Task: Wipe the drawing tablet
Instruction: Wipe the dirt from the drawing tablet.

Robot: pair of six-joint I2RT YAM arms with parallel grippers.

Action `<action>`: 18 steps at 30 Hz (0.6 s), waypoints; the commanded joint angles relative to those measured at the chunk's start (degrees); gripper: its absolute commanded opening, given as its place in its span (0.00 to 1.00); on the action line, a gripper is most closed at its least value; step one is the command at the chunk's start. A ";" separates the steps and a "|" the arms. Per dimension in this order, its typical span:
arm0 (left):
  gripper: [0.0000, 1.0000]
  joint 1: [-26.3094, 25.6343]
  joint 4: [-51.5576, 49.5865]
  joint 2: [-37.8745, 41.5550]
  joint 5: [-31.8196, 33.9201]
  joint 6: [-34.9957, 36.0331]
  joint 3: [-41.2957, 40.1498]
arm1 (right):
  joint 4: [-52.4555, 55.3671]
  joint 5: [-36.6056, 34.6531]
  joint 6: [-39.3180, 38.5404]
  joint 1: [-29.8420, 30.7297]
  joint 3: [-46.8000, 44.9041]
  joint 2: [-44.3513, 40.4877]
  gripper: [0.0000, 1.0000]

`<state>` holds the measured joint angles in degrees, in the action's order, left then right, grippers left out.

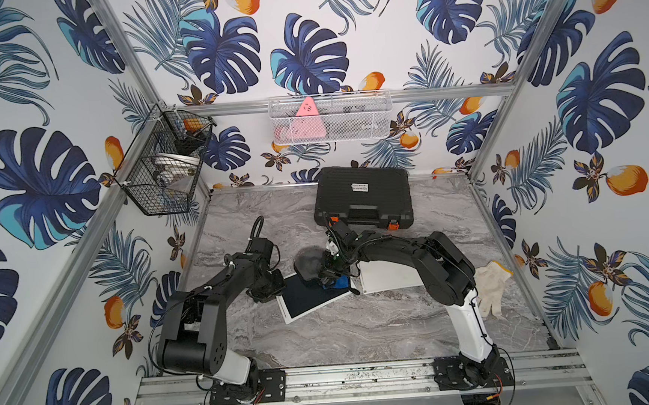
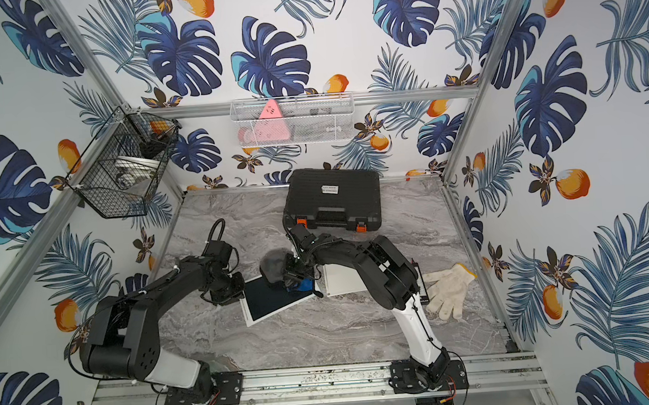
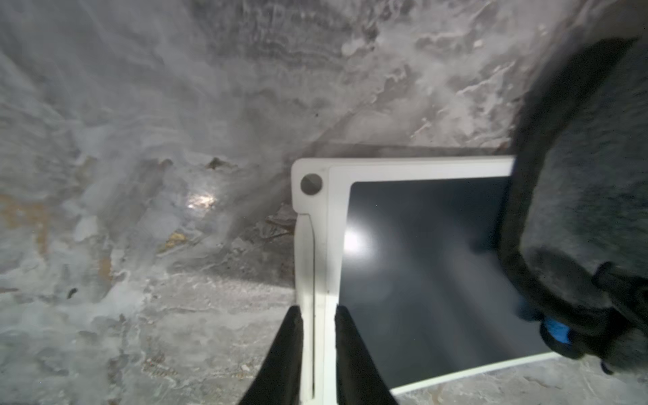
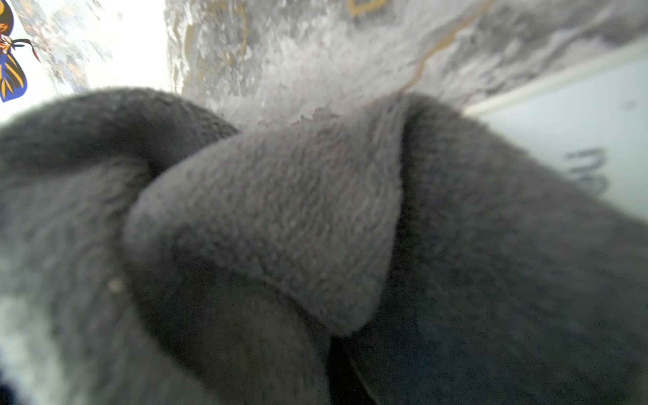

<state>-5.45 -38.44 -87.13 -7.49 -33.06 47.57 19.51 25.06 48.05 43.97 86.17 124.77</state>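
1. Drawing tablet (image 1: 314,300): the near half of the screen lies bare; grey cloth (image 1: 307,267) in right gripper (image 1: 330,278) blocks the far corner.
2. Its left edge: left gripper (image 3: 317,312) straddles it.
3. Behind: black case (image 1: 361,197); right: white board (image 1: 391,279).
4. In front: open tabletop (image 1: 363,333).

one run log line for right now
left gripper: astride tablet frame, grip unclear | right gripper: shut on cloth | cloth: over tablet screen

1. The tablet (image 1: 314,302) lies on the table (image 1: 363,337) — the cloth (image 1: 308,267) rests on its far corner.
2. A board (image 1: 389,279) lies just right of it; a glove (image 1: 491,287) lies farther right.
3. A case (image 1: 361,197) sits behind them — at the table's back edge.
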 commanded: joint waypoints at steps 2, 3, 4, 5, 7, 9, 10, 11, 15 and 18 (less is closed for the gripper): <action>0.20 -0.15 0.03 -0.75 1.04 0.72 -0.87 | 4.66 -2.76 0.70 0.17 -0.48 1.08 0.00; 0.20 -0.17 0.20 -0.84 1.28 0.76 -1.02 | 4.68 -2.66 0.59 0.16 -0.41 1.11 0.00; 0.20 -0.17 0.46 -1.02 1.38 0.80 -1.35 | 4.75 -2.57 0.55 0.15 -0.39 1.17 0.00; 0.19 -0.17 0.76 -1.15 1.42 0.83 -1.58 | 4.83 -2.58 0.47 0.21 -0.39 1.13 0.00; 0.18 -0.17 1.52 -1.68 1.58 0.97 -2.44 | 4.78 -2.54 0.57 0.15 -0.52 1.09 0.00; 0.16 -0.17 2.27 -2.20 1.85 0.98 -3.42 | 4.93 -2.73 0.51 0.39 -0.33 1.07 0.00; 0.16 -0.17 2.53 -2.40 1.93 0.99 -4.00 | 5.14 -2.73 0.51 0.83 0.06 1.15 0.00; 0.16 -0.13 2.81 -2.44 1.99 0.92 -4.39 | 5.34 -2.66 0.57 1.39 0.42 1.26 0.00; 0.14 -0.35 3.52 -2.35 1.98 -0.19 -5.13 | 6.39 -2.21 1.67 6.72 4.48 3.88 0.00; 0.13 -0.34 4.14 -2.43 1.59 -0.98 -5.64 | 6.09 -1.84 3.93 11.04 7.90 6.63 0.00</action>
<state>-5.58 -35.53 -87.81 -8.10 -32.93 44.18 19.75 24.60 49.25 52.27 92.62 129.05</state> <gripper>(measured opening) 0.135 0.093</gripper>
